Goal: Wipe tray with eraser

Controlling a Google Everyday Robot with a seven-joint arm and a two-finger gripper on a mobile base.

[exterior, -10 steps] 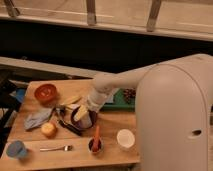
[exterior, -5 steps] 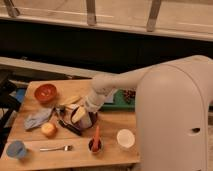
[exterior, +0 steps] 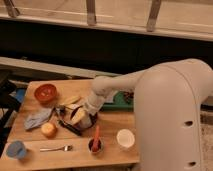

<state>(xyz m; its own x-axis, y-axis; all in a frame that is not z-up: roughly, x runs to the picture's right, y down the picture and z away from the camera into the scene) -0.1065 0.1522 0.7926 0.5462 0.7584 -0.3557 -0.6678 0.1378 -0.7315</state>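
My gripper (exterior: 79,116) is low over the middle of the wooden table (exterior: 75,157), at the end of the white arm (exterior: 120,82) that reaches in from the right. It sits over a dark, bowl-like object (exterior: 88,121). A green tray (exterior: 121,101) lies at the table's back right, partly hidden behind the arm. I cannot make out an eraser; it may be hidden at the gripper.
A red bowl (exterior: 45,92), a banana (exterior: 70,100), a blue cloth (exterior: 39,118), an orange fruit (exterior: 48,129), a fork (exterior: 55,148) and a blue cup (exterior: 16,149) lie to the left. A dark cup with a red tool (exterior: 95,144) and a white cup (exterior: 125,138) stand in front.
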